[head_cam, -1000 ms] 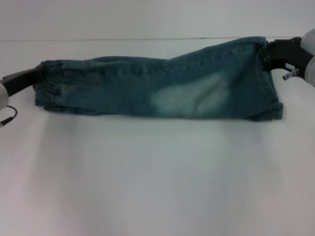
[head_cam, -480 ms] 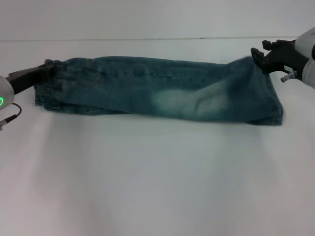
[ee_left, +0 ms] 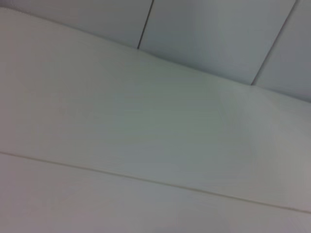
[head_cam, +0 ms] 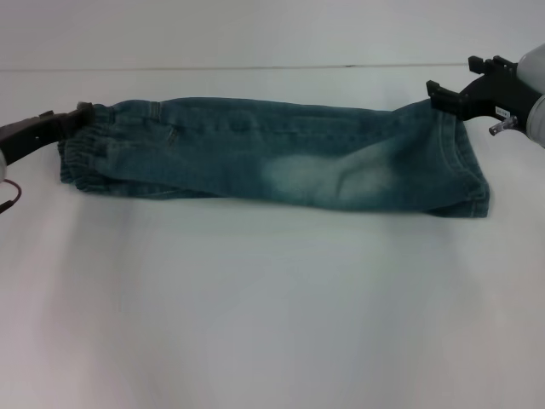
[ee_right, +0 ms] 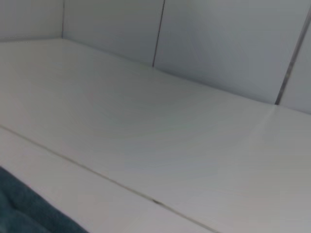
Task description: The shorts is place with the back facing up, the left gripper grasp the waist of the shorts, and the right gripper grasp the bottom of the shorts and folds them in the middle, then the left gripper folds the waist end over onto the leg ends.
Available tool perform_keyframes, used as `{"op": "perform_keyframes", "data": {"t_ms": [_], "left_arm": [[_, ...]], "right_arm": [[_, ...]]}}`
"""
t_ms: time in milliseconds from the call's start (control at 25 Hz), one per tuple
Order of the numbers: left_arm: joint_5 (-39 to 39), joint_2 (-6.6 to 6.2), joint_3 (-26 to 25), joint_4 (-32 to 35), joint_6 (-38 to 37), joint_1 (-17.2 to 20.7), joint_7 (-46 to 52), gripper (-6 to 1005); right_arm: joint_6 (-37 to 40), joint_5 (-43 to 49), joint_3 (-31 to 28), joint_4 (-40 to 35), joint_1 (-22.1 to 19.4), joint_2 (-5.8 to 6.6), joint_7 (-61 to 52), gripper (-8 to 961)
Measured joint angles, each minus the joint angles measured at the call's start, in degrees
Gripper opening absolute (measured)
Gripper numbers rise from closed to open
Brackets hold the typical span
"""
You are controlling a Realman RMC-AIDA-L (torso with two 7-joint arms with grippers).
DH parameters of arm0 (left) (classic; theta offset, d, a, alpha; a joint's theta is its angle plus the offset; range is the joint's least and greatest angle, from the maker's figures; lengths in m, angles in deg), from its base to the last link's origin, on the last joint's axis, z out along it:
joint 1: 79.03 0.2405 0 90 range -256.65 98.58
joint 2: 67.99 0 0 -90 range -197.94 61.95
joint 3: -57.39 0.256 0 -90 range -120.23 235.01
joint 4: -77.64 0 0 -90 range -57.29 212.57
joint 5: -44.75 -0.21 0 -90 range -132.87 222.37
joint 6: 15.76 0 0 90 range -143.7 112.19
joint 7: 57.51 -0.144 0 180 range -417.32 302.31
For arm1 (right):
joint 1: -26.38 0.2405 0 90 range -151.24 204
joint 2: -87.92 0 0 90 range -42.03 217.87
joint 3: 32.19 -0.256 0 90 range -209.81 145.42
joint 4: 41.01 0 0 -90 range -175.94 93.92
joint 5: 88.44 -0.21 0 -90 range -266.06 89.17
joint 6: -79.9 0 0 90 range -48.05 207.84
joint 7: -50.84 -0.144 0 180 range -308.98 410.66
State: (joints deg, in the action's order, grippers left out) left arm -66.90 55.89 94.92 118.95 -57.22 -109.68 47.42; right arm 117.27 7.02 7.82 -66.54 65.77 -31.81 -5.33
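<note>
The blue denim shorts (head_cam: 272, 153) lie flat across the white table (head_cam: 272, 298), folded lengthwise into a long band. The elastic waist (head_cam: 81, 149) is at the left and the leg hems (head_cam: 468, 170) are at the right. My left gripper (head_cam: 66, 112) stands open at the far corner of the waist, its tip touching the cloth edge. Beside the far corner of the leg ends, my right gripper (head_cam: 453, 77) is open and holds nothing. A strip of denim (ee_right: 19, 213) shows in the right wrist view. The left wrist view shows only table and wall.
A seam line (head_cam: 255, 67) runs across the table behind the shorts. Grey wall panels (ee_right: 218, 43) rise beyond the table's far edge. Bare table surface stretches in front of the shorts.
The right gripper let go of the leg end, which dropped flat. The left gripper opened at the waist, which now lies flat.
</note>
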Motion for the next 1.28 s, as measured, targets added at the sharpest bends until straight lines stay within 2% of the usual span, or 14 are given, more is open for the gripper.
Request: {"op": "perform_keyframes", "data": {"t_ms": [160, 240, 320, 400, 560, 640, 760, 880, 1080, 1280], "left_arm": [[2.2, -0.01, 0.0, 3.3, -7.1, 2.5, -1.6, 757], [2.4, -0.03, 0.0, 4.9, -11.2, 3.8, -2.8, 792], [2.4, -0.05, 0.0, 6.0, -14.5, 4.7, -4.1, 828], [2.4, -0.1, 0.0, 6.9, -17.9, 5.9, -5.4, 863], [2.2, -0.12, 0.0, 8.2, -20.4, 7.2, -5.9, 934], [1.5, -0.13, 0.0, 8.4, -20.8, 7.5, -5.9, 929], [-1.6, -0.4, 0.0, 8.6, -21.3, 7.3, -5.2, 923], [-5.7, -0.94, -0.1, 8.7, -21.2, 6.6, -5.3, 916], [-14.3, -1.89, 0.0, 8.2, -17.8, 3.8, -5.2, 905], [-18.5, -2.9, 0.2, 5.5, -11.9, 1.8, -5.1, 893]], "right_arm": [[3.9, -0.8, -0.5, -1.1, -1.1, 0.29, -2.4, 782], [7.5, -0.5, -0.2, -3.0, -2.3, 0.58, -5.4, 860], [12.3, -0.2, 0.2, -4.7, -3.8, 1.24, -9.0, 891], [19.4, 0.4, 0.7, -6.0, -5.3, 2.58, -13.2, 922], [36.7, 1.6, 1.2, -7.1, -7.6, 6.65, -20.4, 935], [44.1, 3.1, 1.2, -7.1, -8.1, 8.59, -22.5, 932], [53.3, 7.9, 1.2, -7.3, -8.2, 10.24, -23.6, 931], [58.0, 11.5, 1.1, -8.5, -8.4, 10.09, -23.6, 930], [56.9, 12.3, 1.2, -10.6, -9.1, 8.14, -22.7, 929], [56.0, 12.4, 1.3, -10.8, -8.9, 7.11, -21.7, 929]]}}
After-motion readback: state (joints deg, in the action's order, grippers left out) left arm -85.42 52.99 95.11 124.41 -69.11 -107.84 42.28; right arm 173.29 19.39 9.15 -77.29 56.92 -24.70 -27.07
